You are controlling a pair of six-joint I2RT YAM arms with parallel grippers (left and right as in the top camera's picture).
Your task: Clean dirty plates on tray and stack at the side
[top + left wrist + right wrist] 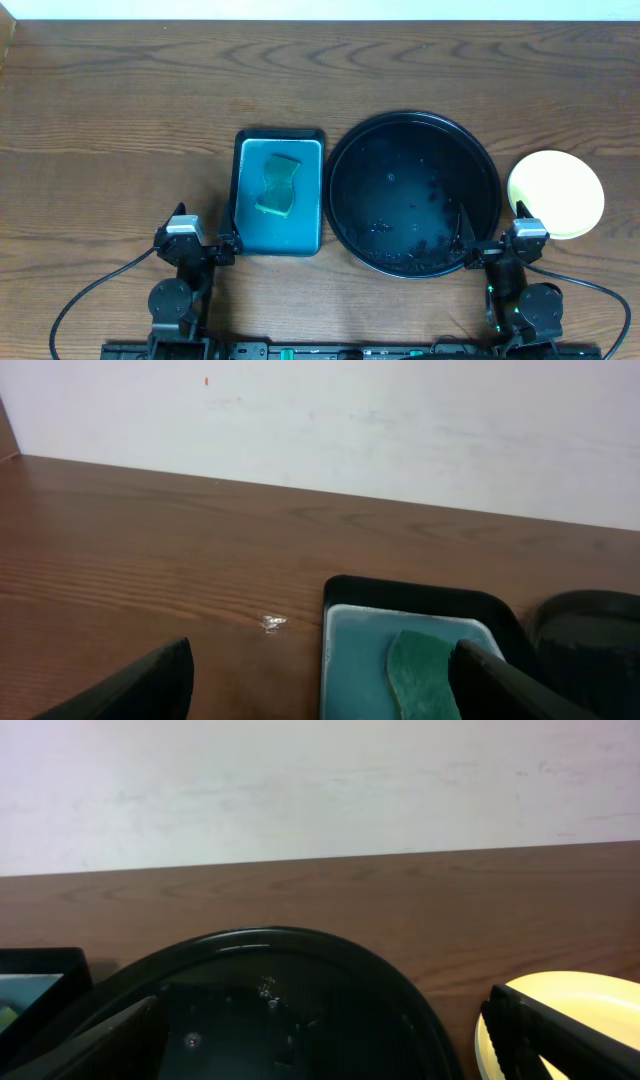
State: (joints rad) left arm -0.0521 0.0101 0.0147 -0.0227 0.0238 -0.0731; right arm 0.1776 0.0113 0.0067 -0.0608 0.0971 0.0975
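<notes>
Plates: only one shows, a pale yellow plate [556, 193] lying flat on the bare wood toward the right edge of the bench, just beside the round black tray [400, 150] and outside its rim. Its face looks clean from above (whether other plates lie under it cannot be told). The black tray sits right of the bench's middle and holds no plates, only scattered wet specks [420, 235] on the part of its floor toward the near edge. To its left, almost touching it, is a rectangular teal tray [305, 215] with a green sponge [279, 185] lying in its upper half.

Both arms are drawn back to the near edge. The left gripper [226, 246] sits at the near left corner of the teal tray with its jaws spread wide and nothing between them; its wrist view shows the sponge ahead between the fingers [150, 680]. The right gripper [470, 248] hangs at the black tray's near right rim, jaws likewise parted and empty, with the yellow plate off to its right.
</notes>
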